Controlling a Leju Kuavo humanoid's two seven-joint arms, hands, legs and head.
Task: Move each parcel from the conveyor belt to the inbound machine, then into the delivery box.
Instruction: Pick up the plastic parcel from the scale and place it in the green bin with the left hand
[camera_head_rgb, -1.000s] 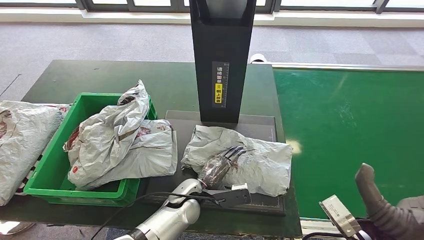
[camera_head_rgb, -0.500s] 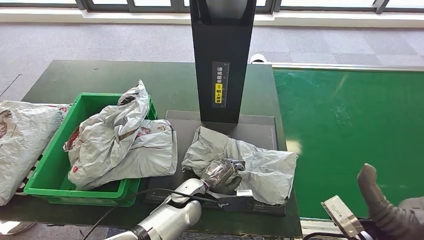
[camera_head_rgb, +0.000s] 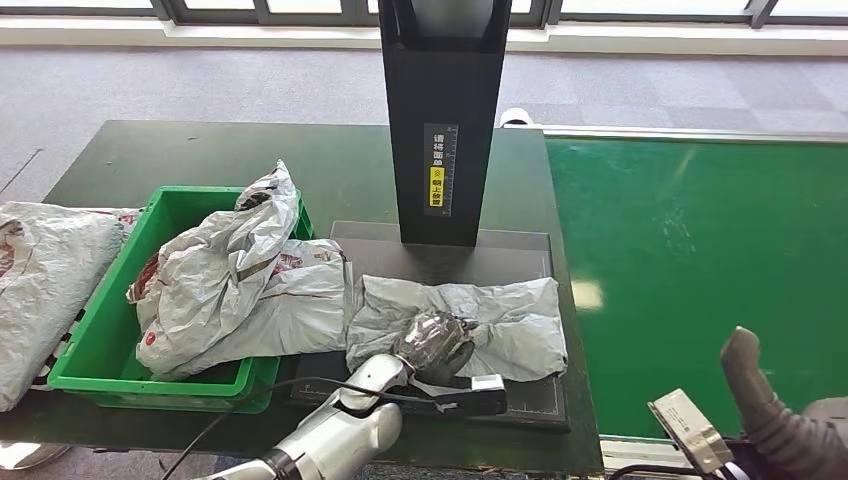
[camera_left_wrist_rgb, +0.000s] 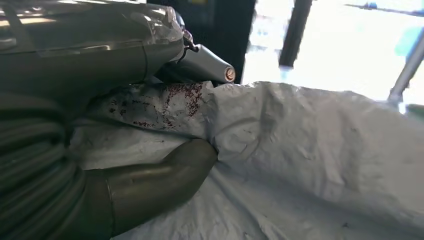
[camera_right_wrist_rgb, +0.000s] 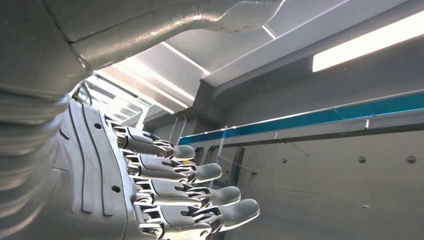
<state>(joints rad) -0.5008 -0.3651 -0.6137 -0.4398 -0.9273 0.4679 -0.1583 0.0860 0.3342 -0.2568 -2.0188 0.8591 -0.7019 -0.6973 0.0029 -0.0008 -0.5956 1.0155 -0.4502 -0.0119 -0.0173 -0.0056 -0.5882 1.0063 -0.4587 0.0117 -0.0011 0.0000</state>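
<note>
My left hand (camera_head_rgb: 434, 343), low centre of frame, has its fingers curled into the grey poly-mailer parcel (camera_head_rgb: 480, 318), gripping a bunched fold. The left wrist view shows my thumb (camera_left_wrist_rgb: 165, 177) pressed into the plastic. The parcel lies under and just beyond the hand, on the inbound machine's dark plate (camera_head_rgb: 450, 262), its long axis running left to right across the frame. My right hand (camera_head_rgb: 765, 405), lower right corner, is well apart from it, fingers spread, holding nothing.

The green delivery box (camera_head_rgb: 110, 315) sits left of the plate on the table (camera_head_rgb: 200, 150). Two crumpled grey parcels (camera_head_rgb: 235, 280) heap over its right rim, touching my parcel's left end. Judged next move: leftward. The green conveyor belt (camera_head_rgb: 700, 250) is at right.
</note>
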